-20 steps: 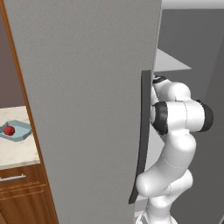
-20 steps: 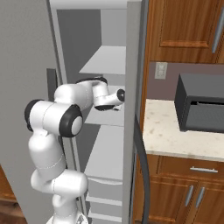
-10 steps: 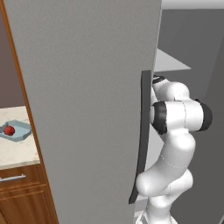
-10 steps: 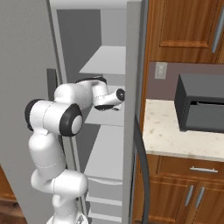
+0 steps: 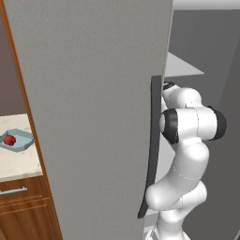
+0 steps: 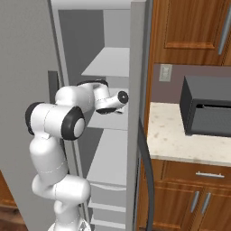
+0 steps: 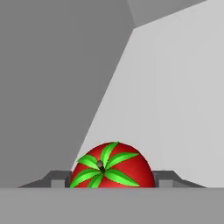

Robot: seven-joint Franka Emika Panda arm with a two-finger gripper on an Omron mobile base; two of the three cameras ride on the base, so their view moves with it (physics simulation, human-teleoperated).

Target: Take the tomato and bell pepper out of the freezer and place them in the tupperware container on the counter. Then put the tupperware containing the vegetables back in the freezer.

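the jaws flank the tomato (image 7: 112,166) on the freezer shelf (image 7: 175,100); contact unclear. likely light, firm, smooth; grip its widest sides.

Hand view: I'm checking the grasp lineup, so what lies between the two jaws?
The tomato, red with green leaves on top, sits right between the jaws in the hand view; whether they touch it is unclear.

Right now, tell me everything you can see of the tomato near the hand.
The tomato is a smooth, glossy red, rounded vegetable topped by a star of green leaves around a small dark stem. Its lower part is cut off at the bottom of the hand view. It sits on a pale grey shelf inside the freezer. The end effector flanks it closely, one tip on each side; whether they touch it is unclear.
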